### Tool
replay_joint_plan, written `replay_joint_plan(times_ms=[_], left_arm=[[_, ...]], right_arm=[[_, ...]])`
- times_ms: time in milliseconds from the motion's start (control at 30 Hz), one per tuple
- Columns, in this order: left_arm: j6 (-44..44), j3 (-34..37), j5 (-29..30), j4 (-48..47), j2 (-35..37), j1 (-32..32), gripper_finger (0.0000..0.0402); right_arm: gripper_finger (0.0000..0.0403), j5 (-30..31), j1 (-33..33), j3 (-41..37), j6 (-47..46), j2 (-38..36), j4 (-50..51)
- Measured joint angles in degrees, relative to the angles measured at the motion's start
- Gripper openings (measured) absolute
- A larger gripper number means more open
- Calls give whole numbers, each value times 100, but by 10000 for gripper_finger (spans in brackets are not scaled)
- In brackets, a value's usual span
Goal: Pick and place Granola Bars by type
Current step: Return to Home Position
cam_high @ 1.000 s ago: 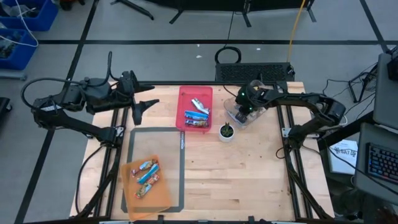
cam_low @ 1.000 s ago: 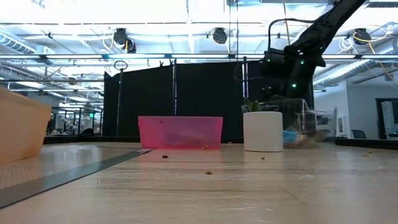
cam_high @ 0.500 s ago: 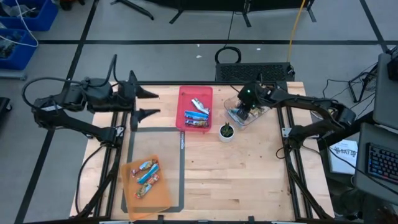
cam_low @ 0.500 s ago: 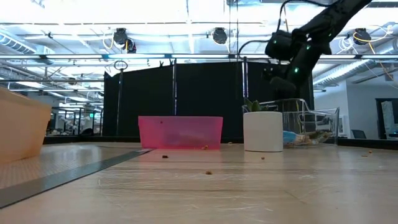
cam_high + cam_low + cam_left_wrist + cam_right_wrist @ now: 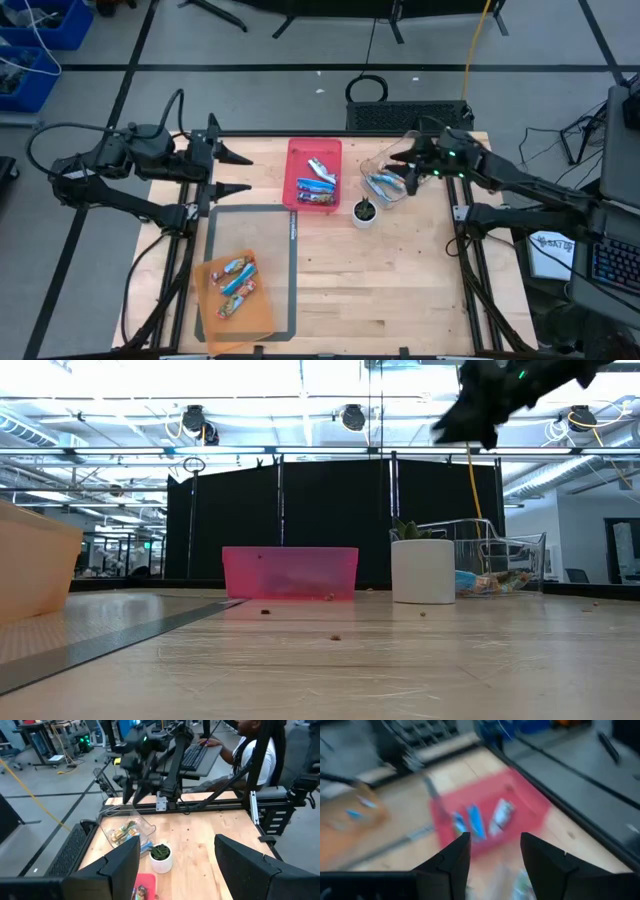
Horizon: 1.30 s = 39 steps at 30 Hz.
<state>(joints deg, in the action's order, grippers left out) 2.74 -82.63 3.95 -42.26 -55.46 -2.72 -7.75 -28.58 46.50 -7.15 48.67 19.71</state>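
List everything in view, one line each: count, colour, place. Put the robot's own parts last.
Table: one, light wood, under everything.
Mat: one, grey-bordered, near-left of the table.
Red bin: one, pink-red, far centre.
Bars in red bin: at least three, blue and mixed wrappers.
Transparent bin: one, clear, right of the red bin.
Bars in transparent bin: several, count unclear, blue and tan.
Orange bin: one, orange, on the mat.
Bars in orange bin: about four, mixed wrappers.
Potted plant: one, green in a white cup, beside both far bins.
Person: one, white top, at a keyboard beyond the table.
Left gripper: open, empty, far-left of the table.
Right gripper: open, empty, raised by the transparent bin.
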Motion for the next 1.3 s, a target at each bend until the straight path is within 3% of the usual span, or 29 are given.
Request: replay_joint_plan(times_ms=[267, 467, 667, 1033, 1300], left_arm=[[-156, 893, -560, 705, 248, 0, 255], [-318, 2058, -697, 1946, 651, -2, 255], [-487, 2984, -1022, 2826, 1099, -6, 255], [-474, 4028, -1051, 3393, 1772, -317, 255], [-592, 4663, -990, 3687, 2338, -534, 255]], right_arm=[[167, -153, 1160, 0, -715, -854, -420], [165, -147, 1947, 0, -733, -937, -506], [164, -131, 2364, 0, -1483, -925, -505], [164, -146, 2990, -265, -884, -1146, -576], [166, -149, 3282, -991, -652, -1716, -1453]])
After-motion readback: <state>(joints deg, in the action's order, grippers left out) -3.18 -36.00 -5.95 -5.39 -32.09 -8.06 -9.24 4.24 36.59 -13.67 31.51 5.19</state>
